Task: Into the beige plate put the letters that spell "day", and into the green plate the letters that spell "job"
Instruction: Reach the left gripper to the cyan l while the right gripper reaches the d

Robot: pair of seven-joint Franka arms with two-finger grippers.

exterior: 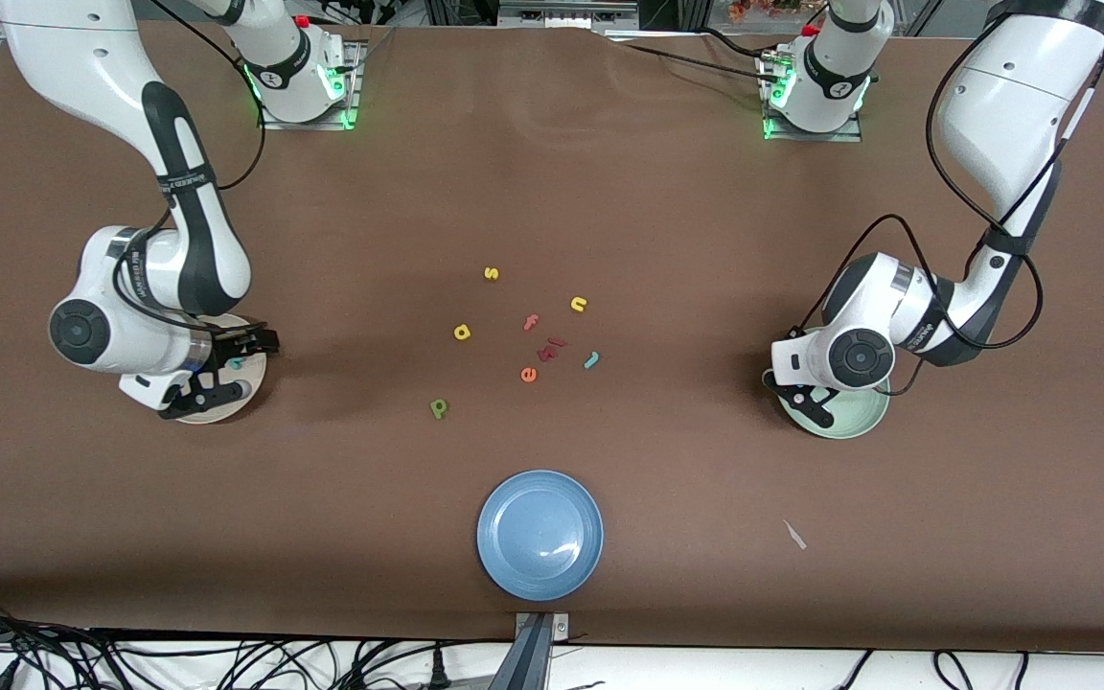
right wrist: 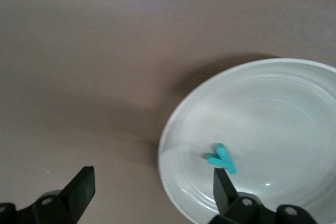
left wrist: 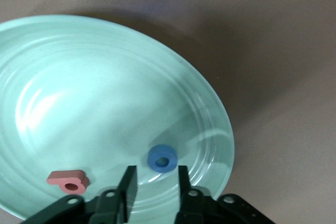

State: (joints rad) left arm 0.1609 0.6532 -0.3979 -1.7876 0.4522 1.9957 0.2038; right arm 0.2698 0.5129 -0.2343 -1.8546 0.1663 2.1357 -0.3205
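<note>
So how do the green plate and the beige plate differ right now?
The green plate holds two letters, a blue o and a salmon b; the beige plate holds only a teal y. They sit at different arms' ends of the table. Both are round, shallow, and under a pincer.

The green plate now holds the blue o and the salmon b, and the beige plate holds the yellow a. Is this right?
Not quite. The beige plate holds the teal y, as the right wrist view shows; the yellow a lies on the table. The green plate does hold the o and b.
</note>
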